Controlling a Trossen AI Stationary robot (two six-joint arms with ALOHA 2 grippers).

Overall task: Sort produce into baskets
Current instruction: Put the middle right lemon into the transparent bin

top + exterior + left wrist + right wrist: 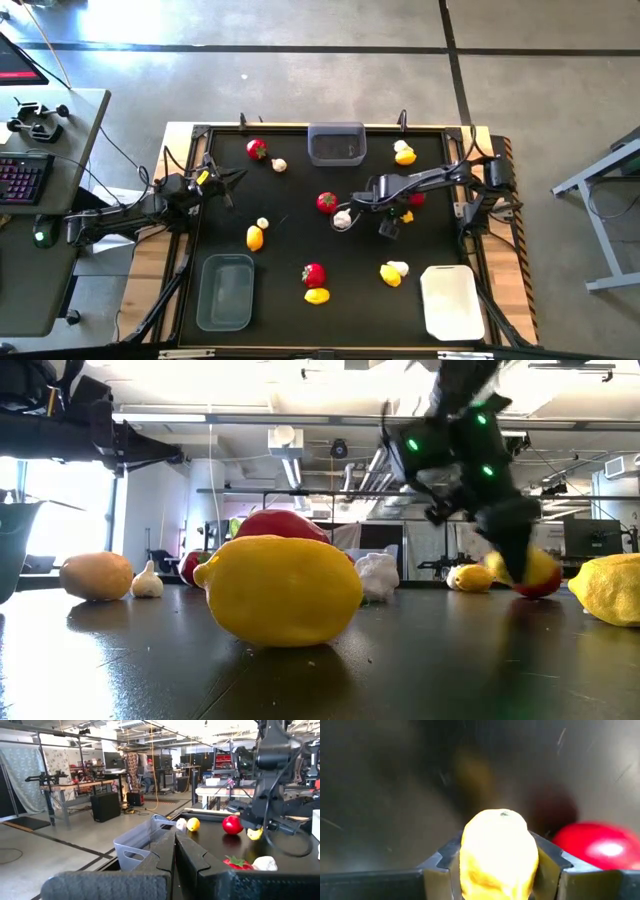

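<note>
A yellow lemon point(499, 854) is filling the right wrist view, sitting clamped between the 2 dark fingers point(551, 858) of the right gripper point(394, 217). A red fruit point(601, 846) is lying just beside it on the black table point(300, 240). In the high view this gripper is hanging over the table's middle right, with the lemon it is grasping showing as a small yellow spot at its tip.

The left gripper point(234, 178) is waiting near the table's left edge, raised off the surface, its fingers point(192, 857) pressed together on nothing.

A grey basket point(336, 143) is sitting at the far edge in the middle, a second grey basket point(225, 291) at the near left corner, and a white basket point(452, 301) at the near right corner. All 3 are looking unfilled.

The rest of the produce is lying scattered. A red fruit and a garlic bulb point(279, 165) are sitting near the far left. Another red fruit point(326, 202) is lying mid-table beside a garlic bulb point(342, 219). A mango point(255, 238) is sitting left of centre. A red fruit point(313, 274) is touching a lemon point(317, 295) at the near edge, and that lemon is looming largest in the low view.
</note>
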